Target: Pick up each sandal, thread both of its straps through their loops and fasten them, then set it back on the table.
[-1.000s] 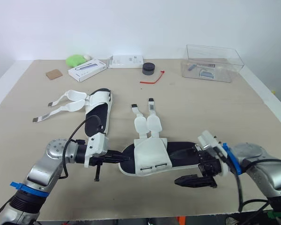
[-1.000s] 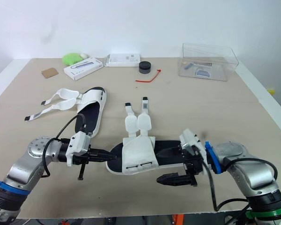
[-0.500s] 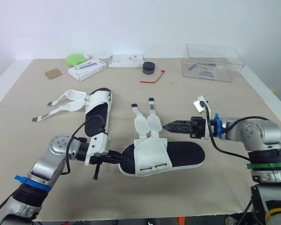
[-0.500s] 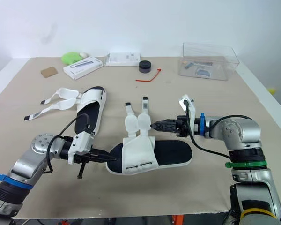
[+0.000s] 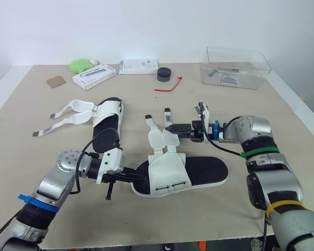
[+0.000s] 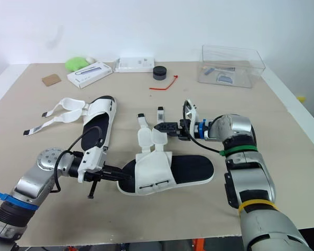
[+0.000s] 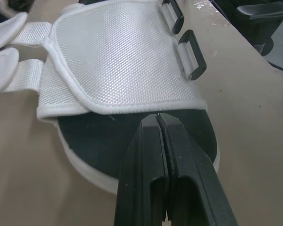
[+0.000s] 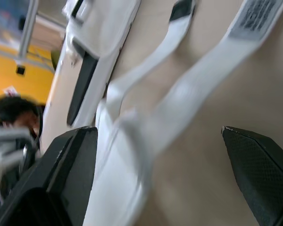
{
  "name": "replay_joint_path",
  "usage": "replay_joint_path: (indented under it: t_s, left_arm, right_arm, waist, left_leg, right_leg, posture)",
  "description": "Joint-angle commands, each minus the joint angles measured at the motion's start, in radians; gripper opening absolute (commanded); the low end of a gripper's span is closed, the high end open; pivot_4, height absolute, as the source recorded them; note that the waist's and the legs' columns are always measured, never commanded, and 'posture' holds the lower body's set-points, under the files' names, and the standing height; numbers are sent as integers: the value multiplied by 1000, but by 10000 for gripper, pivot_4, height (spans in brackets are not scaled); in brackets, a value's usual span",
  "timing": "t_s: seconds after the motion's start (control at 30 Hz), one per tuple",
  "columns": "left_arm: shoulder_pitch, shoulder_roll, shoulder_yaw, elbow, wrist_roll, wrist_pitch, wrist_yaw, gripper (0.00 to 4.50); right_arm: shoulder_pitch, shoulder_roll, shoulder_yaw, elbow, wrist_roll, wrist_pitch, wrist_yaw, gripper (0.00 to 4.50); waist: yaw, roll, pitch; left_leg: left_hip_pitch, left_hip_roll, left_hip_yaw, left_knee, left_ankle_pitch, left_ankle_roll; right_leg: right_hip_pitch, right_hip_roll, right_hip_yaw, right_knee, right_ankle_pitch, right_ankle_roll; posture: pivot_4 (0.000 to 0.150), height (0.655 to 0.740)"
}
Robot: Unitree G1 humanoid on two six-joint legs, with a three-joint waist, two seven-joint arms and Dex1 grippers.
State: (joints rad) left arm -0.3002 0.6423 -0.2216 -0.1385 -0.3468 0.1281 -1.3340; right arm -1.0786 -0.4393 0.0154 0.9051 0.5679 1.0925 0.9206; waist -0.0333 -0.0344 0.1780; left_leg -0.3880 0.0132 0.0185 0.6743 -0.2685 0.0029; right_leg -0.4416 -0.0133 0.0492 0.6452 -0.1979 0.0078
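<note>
Now that the right pincer [image 5: 174, 128] has swung up from the front edge, it's wide open round the near sandal's [image 5: 199, 171] loose straps [image 5: 166, 138], prob about to grab one. Left pincer [image 5: 136, 177] is shut, tips on the toe end. Sandal's flat near the worktop's [image 5: 188, 219] front edge.

Brightly, evenly lit from above. Soft, short shadows beside near sandal [image 5: 167, 172] on table [image 5: 261, 125]. Mild glare on box [image 5: 238, 68] at far right corner.
</note>
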Motion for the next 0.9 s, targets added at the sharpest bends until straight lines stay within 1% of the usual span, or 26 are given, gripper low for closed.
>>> replay_joint_path:
  t_s: [0.03, 0.13, 0.27, 0.3, 0.37, 0.43, 0.47, 0.5, 0.57, 0.6, 0.63, 0.77, 0.83, 0.9]
  left_arm:
    - [21, 6, 4, -46, -4, -1, 13, 350]
    - [38, 8, 3, -61, -3, -1, 22, 350]
    - [59, 9, 0, -84, -2, 0, 35, 350]
    - [64, 9, -1, -90, -2, 2, 38, 103]
    - [71, 10, -1, -99, -4, 5, 44, 0]
    - [77, 11, -1, -107, -4, 8, 49, 0]
    - [80, 11, -2, -110, -4, 9, 51, 0]
    - [82, 11, -2, -113, -4, 10, 53, 0]
    - [86, 11, -3, -117, -3, 10, 56, 0]
    - [87, 11, -4, -117, -2, 10, 57, 0]
    - [89, 11, -4, -118, -1, 9, 59, 0]
    - [90, 10, -6, -117, -2, 8, 64, 0]
    - [89, 9, -8, -113, 0, 6, 64, 0]
    - [89, 8, -9, -110, 2, 4, 64, 0]
  right_arm:
    - [-79, 20, -86, 117, -20, -55, -37, 45000]
    - [-126, 40, -125, 199, -41, -92, -49, 45000]
    - [-162, 61, -141, 252, -77, -118, -33, 45000]
    - [-168, 66, -138, 259, -88, -121, -21, 42568]
    - [-178, 71, -127, 264, -105, -106, 22, 36588]
    - [-183, 77, -120, 264, -122, -97, 53, 27104]
    - [-185, 80, -118, 264, -130, -94, 67, 20852]
    - [-187, 83, -117, 264, -137, -92, 77, 17439]
    - [-188, 86, -118, 265, -151, -91, 89, 7829]
    - [-189, 88, -122, 267, -155, -91, 93, 1641]
    - [-189, 88, -124, 268, -159, -93, 98, 710]
    - [-182, 87, -101, 242, -192, -138, 148, 710]
    - [-166, 83, -86, 182, -207, -222, 199, 710]
    - [-128, 70, -35, 86, -234, -321, 294, 710]
  waist:
    - [0, 0, 0]
    - [-2, 0, 0]
    - [-12, 0, 0]
    - [-13, 0, 0]
    - [-13, 0, 0]
    - [-13, 0, 0]
    - [-13, 0, 0]
    - [-13, 0, 0]
    - [-13, 0, 0]
    - [-13, 0, 0]
    - [-13, 0, 0]
    - [-13, 0, 0]
    - [-13, 0, 0]
    - [-13, 1, 0]
  left_leg:
    - [0, 0, 0, 0, 0, 0]
    - [0, 0, 0, 0, 0, 0]
    - [0, 0, 0, 0, 0, 0]
    - [0, 0, 0, 0, 0, 0]
    - [0, 0, 0, 0, 0, 0]
    - [0, 0, 0, 0, 0, 0]
    - [0, 0, 0, 0, 0, 0]
    - [0, 0, 0, 0, 0, 0]
    - [0, 0, 0, 0, 0, 0]
    - [0, 0, 0, 0, 0, 0]
    - [0, 0, 0, 0, 0, 0]
    - [0, 0, 0, 0, 0, 0]
    - [0, 0, 0, 0, 0, 0]
    - [0, 0, 0, 0, 0, 0]
  right_leg:
    - [0, 0, 0, 0, 0, 0]
    - [0, 0, 0, 0, 0, 0]
    - [0, 0, 0, 0, 0, 0]
    - [0, 0, 0, 0, 0, 0]
    - [0, 0, 0, 0, 0, 0]
    - [0, 0, 0, 1, 0, 0]
    - [0, 0, 0, 1, 0, 0]
    - [0, 0, 0, 1, 0, 0]
    - [0, 0, 0, 1, 0, 0]
    - [0, 0, 0, 1, 0, 0]
    - [0, 0, 0, 1, 0, 0]
    - [0, 0, 0, 1, 0, 0]
    - [0, 0, 0, 1, 0, 0]
    - [0, 0, 0, 1, 0, 0]
  posture:
    - [1500, 7400]
    - [1500, 7400]
    - [1500, 7400]
    - [1500, 7400]
    - [1500, 7400]
    - [1500, 7400]
    - [1500, 7400]
    - [1500, 7400]
    - [1500, 7400]
    - [1500, 7400]
    - [1500, 7400]
    - [1500, 7400]
    - [1500, 7400]
    - [1500, 7400]
